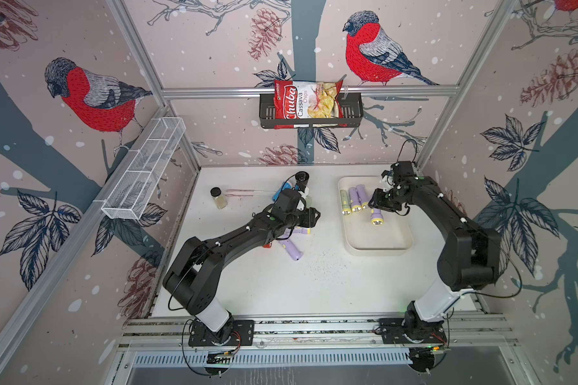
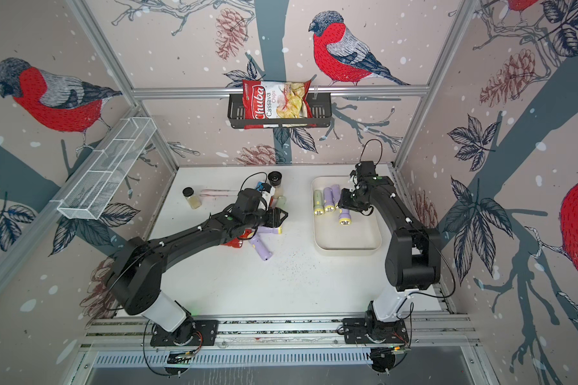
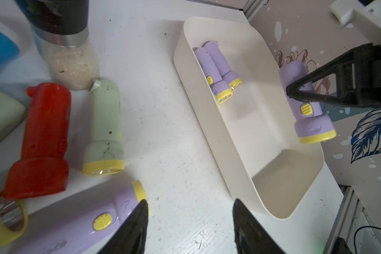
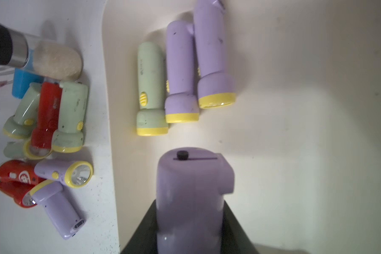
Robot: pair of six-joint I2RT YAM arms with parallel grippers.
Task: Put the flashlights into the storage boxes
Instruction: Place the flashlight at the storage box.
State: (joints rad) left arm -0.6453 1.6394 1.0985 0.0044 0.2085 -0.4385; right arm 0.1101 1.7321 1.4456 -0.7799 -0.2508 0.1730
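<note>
The cream storage box [image 1: 377,249] [image 3: 207,94] stands on the right of the table. One pale green and two lilac flashlights [image 4: 180,72] lie side by side at its far end. My right gripper [image 4: 190,220] [image 1: 381,207] is shut on another lilac flashlight [image 1: 376,216] [image 3: 304,105], held well above the box floor with its yellow head toward the front. My left gripper [image 3: 190,201] [image 1: 314,216] stands open over bare table beside the box, nothing between its fingers. A heap of red, green and lilac flashlights [image 3: 42,136] [image 4: 46,143] [image 1: 292,250] lies under the left arm.
Two black-capped spice jars [image 1: 219,197] [image 3: 66,44] stand behind the heap, with a blue flashlight [image 1: 279,193] and a pink tool [image 1: 244,192] nearby. A white wire-mesh basket [image 1: 144,173] hangs on the left wall, and a black basket [image 1: 352,111] with a chips bag on the back wall.
</note>
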